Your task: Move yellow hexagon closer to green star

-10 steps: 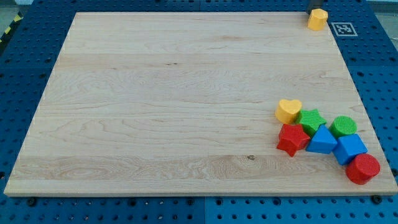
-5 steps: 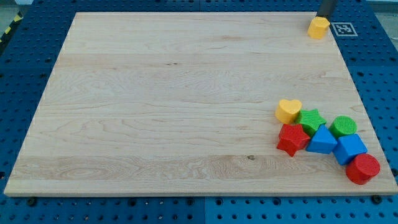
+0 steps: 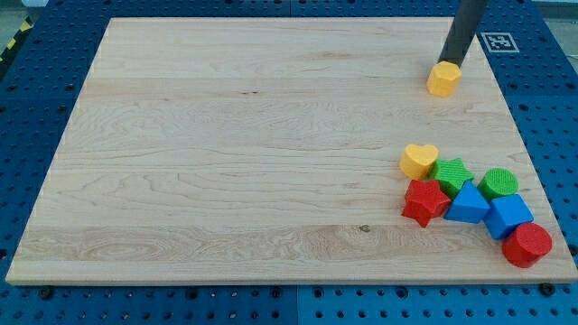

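Observation:
The yellow hexagon (image 3: 442, 79) lies near the view's top right of the wooden board (image 3: 226, 153). My tip (image 3: 452, 64) touches its upper right side; the dark rod rises from there to the view's top edge. The green star (image 3: 452, 171) sits well below, toward the view's bottom right, inside a cluster of blocks. A yellow heart (image 3: 418, 160) touches the green star's left side.
Around the green star lie a red star (image 3: 424, 201), a blue triangle (image 3: 468, 204), a green cylinder (image 3: 498, 184), a blue cube (image 3: 508, 216) and a red cylinder (image 3: 526, 245). A marker tag (image 3: 498, 41) lies off the board's top right corner.
The rod has pushed the yellow hexagon from the board's top right corner downward and slightly left, toward the cluster. The other blocks have not moved.

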### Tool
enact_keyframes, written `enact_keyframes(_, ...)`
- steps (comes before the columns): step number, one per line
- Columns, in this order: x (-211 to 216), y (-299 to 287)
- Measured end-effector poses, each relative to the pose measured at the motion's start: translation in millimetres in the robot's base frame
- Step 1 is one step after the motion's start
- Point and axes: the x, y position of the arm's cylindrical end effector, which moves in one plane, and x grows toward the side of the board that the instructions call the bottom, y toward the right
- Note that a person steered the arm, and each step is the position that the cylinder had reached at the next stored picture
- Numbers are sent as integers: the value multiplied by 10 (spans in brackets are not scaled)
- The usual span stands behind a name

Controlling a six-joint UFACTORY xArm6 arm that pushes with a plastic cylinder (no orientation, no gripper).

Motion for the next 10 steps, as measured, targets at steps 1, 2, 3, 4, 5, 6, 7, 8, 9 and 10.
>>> enact_keyframes(1,73,-268)
enact_keyframes(2,457,-351)
enact_keyframes(3,761,-291)
enact_keyframes(4,665,-259)
enact_keyframes(5,547,0)
enact_keyframes(6,745,98)
enact_keyframes(7,869,85)
enact_keyframes(8,1081,27)
enact_keyframes(9,1389,-69)
enact_keyframes(10,1534,-87)
